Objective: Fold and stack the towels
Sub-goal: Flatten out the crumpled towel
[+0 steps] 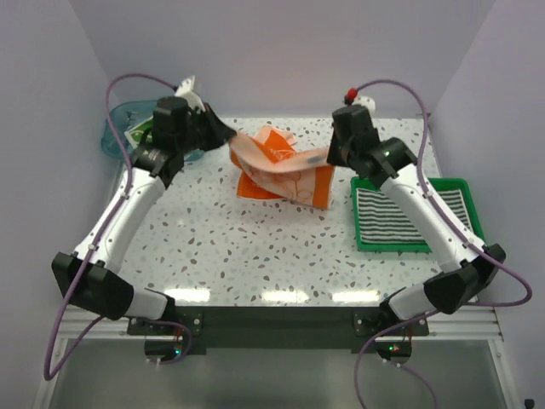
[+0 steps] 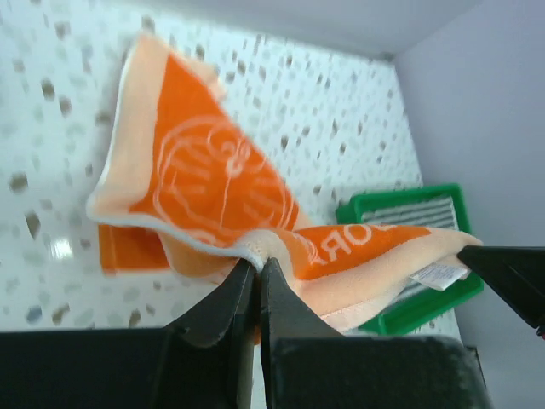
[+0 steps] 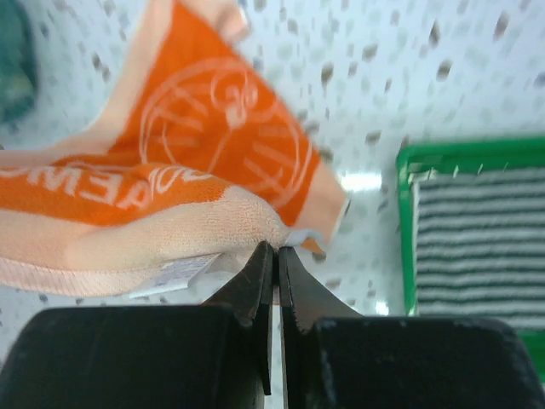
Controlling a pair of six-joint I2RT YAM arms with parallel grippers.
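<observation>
Two grippers share one orange towel (image 1: 281, 170) over the table (image 1: 213, 256), just left of the tray (image 1: 387, 248). The left gripper (image 1: 223, 136) has its jaws pressed together on a fold of the towel's pale hem, on the side away from the tray. The right gripper (image 1: 328, 158) is pinched shut on the hem nearer the tray, beside a small white label. Between the two grips the towel hangs as a twisted band – its pale peach reverse turned up along the top, its orange face with white cartoon and lettering drooping below. Its lower part touches the table.

In the tray, which is green and sits at the table's right edge, lies the striped towel (image 1: 387, 217), flat, black and white, under the right arm's forearm. Far across the table from the tray, at the back left corner, stands a teal bin (image 1: 115, 141) with something green and white inside; what it is I cannot tell.

The table is white with dark speckles – glossy, with bright lamp reflections near its front edge. Plain pale lilac walls (image 1: 281, 51) close it in on three sides.
</observation>
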